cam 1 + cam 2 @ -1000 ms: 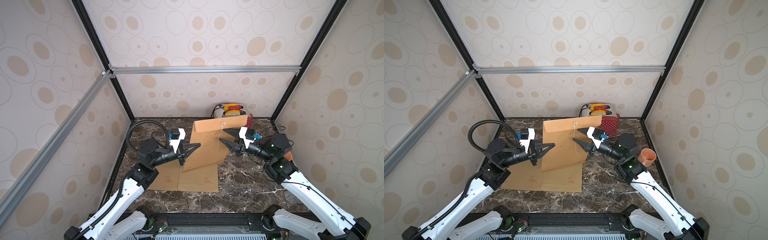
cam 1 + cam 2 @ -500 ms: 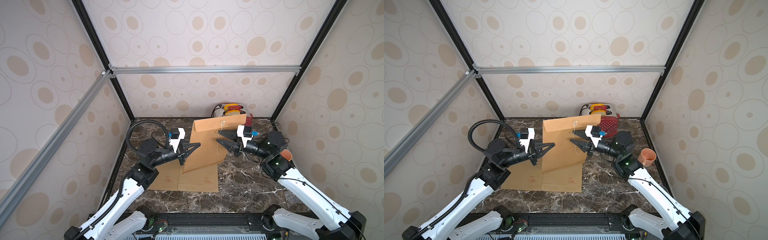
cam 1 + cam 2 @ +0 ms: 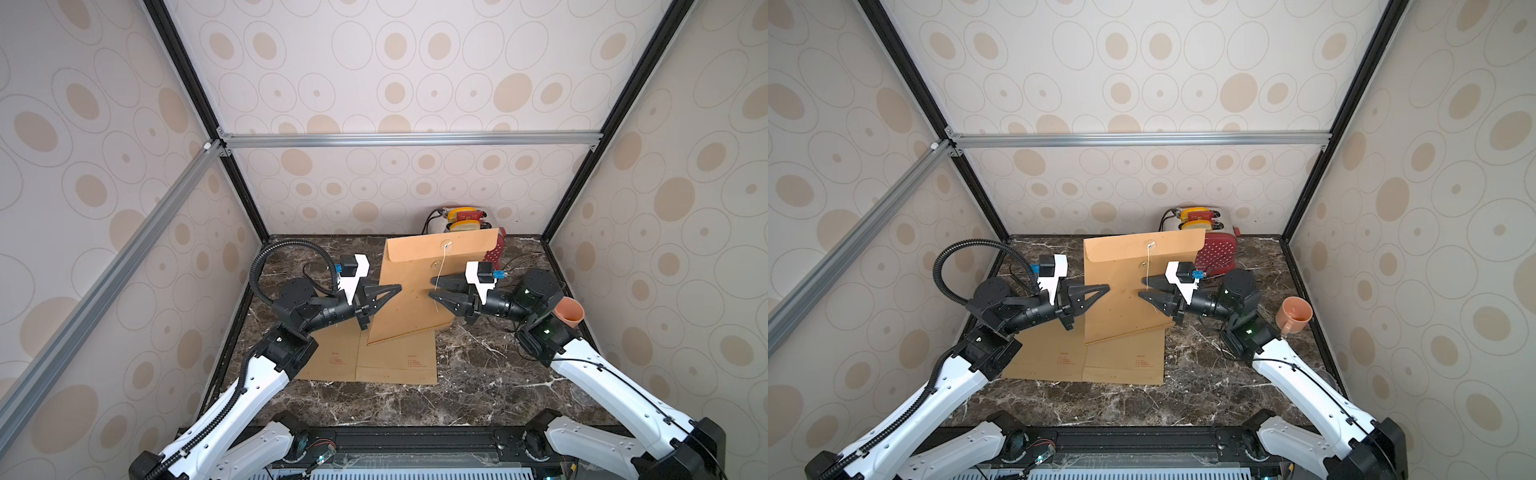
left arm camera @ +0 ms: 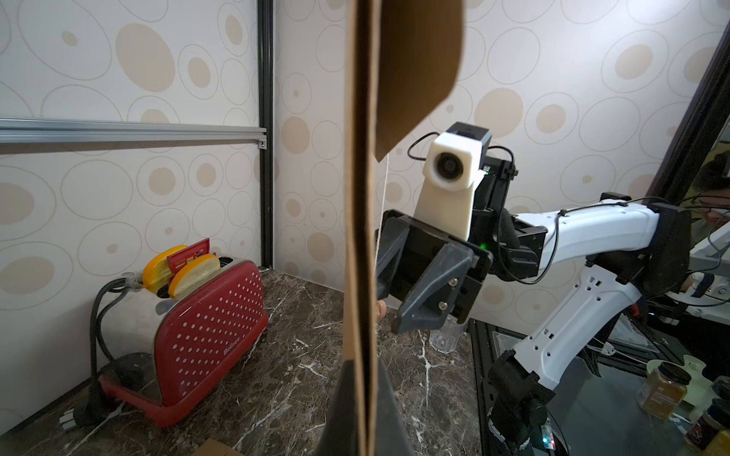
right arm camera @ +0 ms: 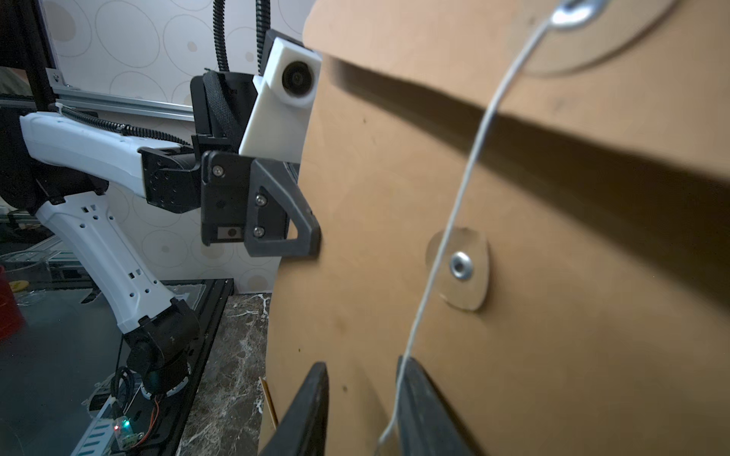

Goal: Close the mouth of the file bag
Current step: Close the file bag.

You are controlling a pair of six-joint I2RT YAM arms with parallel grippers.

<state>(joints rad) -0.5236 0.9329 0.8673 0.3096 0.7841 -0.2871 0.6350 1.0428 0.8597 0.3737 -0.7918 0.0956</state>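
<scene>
A brown paper file bag point(image 3: 415, 299) point(image 3: 1121, 299) stands upright above the table, its flap folded over the top. My left gripper point(image 3: 397, 287) point(image 3: 1106, 287) point(image 4: 365, 379) is shut on the bag's left edge point(image 4: 357, 197). A white string point(image 3: 441, 266) point(image 5: 466, 177) hangs from the flap's button point(image 3: 446, 244) past the lower button point(image 5: 461, 265). My right gripper point(image 3: 432, 287) point(image 3: 1142, 288) point(image 5: 362, 363) is open against the bag's face. The string passes between its jaws, close along one finger.
Two more brown file bags point(image 3: 374, 357) lie flat on the marble table under the held one. A red toaster point(image 3: 1214, 253) point(image 4: 197, 316) with toast stands at the back. An orange cup point(image 3: 569, 313) point(image 3: 1293, 316) sits by the right wall.
My right gripper has moved down and slightly left at the bag's face and its jaws have narrowed around the string. The left gripper and the bag have stayed put.
</scene>
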